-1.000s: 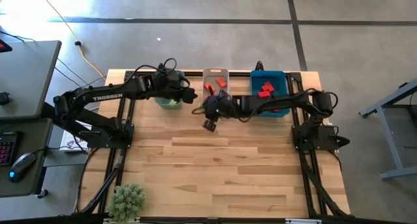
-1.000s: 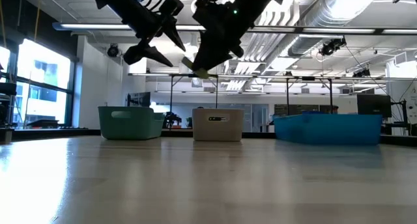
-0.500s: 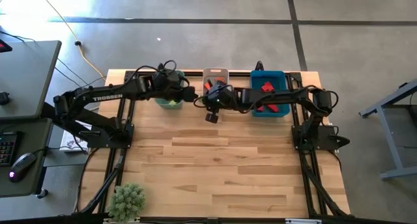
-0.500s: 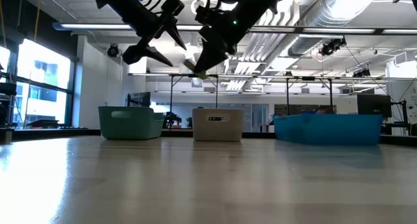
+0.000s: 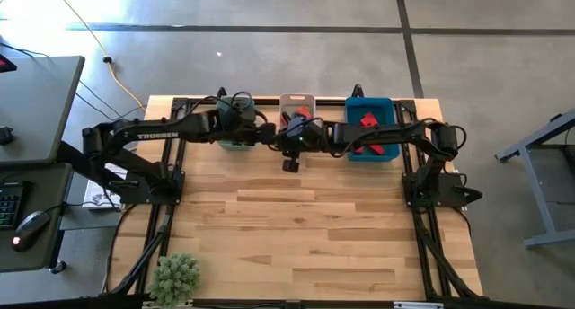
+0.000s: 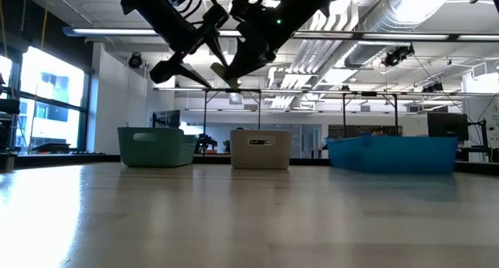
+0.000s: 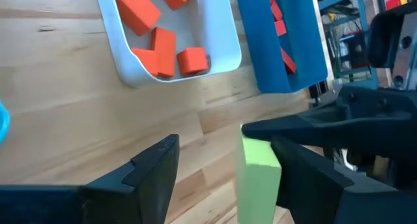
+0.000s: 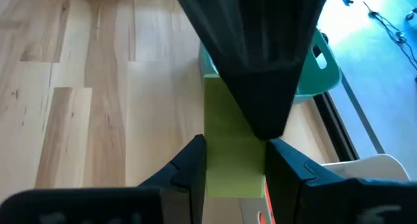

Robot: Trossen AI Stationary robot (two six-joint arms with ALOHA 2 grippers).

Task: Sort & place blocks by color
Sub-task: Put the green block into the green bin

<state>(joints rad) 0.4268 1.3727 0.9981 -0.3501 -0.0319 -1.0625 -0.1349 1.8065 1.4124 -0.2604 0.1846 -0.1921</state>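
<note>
A: Since the right gripper (image 8: 234, 162) has its two fingers pressed on the sides of a yellow-green block (image 8: 233, 136), is that the piece being sorted?

B: I judge so. It holds the block high above the table (image 5: 314, 228), near the far edge, between the green bin (image 5: 235, 140) and the white bin (image 5: 297, 103). The left gripper (image 7: 228, 165) sits right against it with its fingers spread wide around the same block, not yet touching it as far as I can tell.

A: Why bring both so close?

B: Probably a handover: the right arm has reached across toward the left, and the green bin lies on the left arm's side.

A: What's in the bins?

B: The white bin holds orange-red blocks (image 7: 156, 51). The blue bin (image 5: 370, 104), at the far right, holds deep red blocks (image 5: 367, 120). The green bin's contents are hidden under the left arm.
</note>
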